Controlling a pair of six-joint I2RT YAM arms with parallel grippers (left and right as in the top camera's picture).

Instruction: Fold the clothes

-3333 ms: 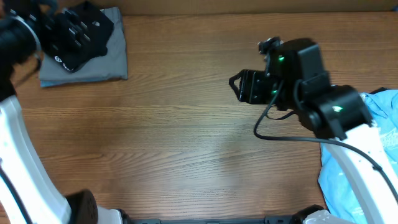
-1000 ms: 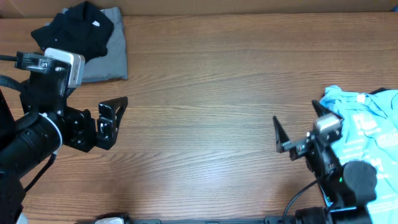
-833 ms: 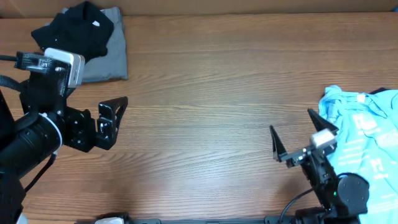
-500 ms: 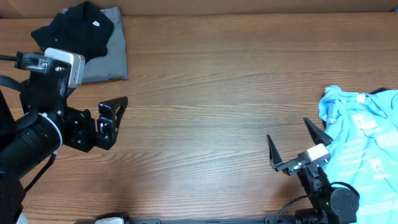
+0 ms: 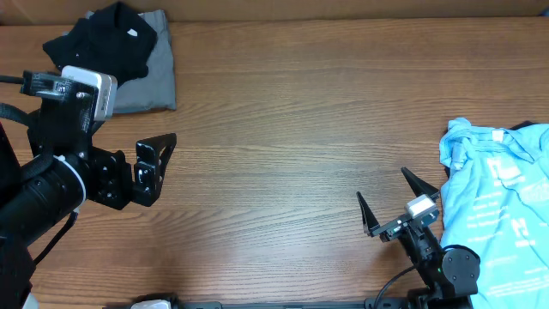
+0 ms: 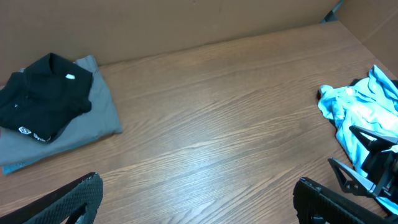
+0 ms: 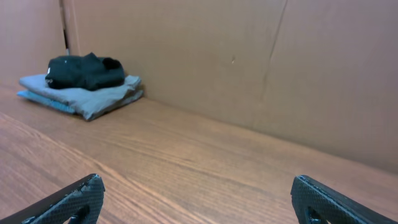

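Note:
A folded black collared shirt [image 5: 107, 39] lies on folded grey trousers [image 5: 153, 81] at the far left corner. It also shows in the left wrist view [image 6: 43, 102] and the right wrist view [image 7: 84, 71]. A crumpled light blue printed tee [image 5: 502, 202] lies at the right edge, also in the left wrist view [image 6: 370, 102]. My left gripper [image 5: 161, 169] is open and empty over bare wood, below the pile. My right gripper [image 5: 382, 184] is open and empty near the front edge, just left of the tee.
A brown cardboard wall [image 7: 261, 74] stands along the back of the wooden table [image 5: 292, 120]. A thin blue layer [image 6: 15, 167] peeks out under the grey trousers. The right arm's base [image 5: 455, 266] sits at the front edge beside the tee.
The left arm came off the pile and has since stayed still. The right arm has drawn back from mid table to the front edge, uncovering more of the blue tee.

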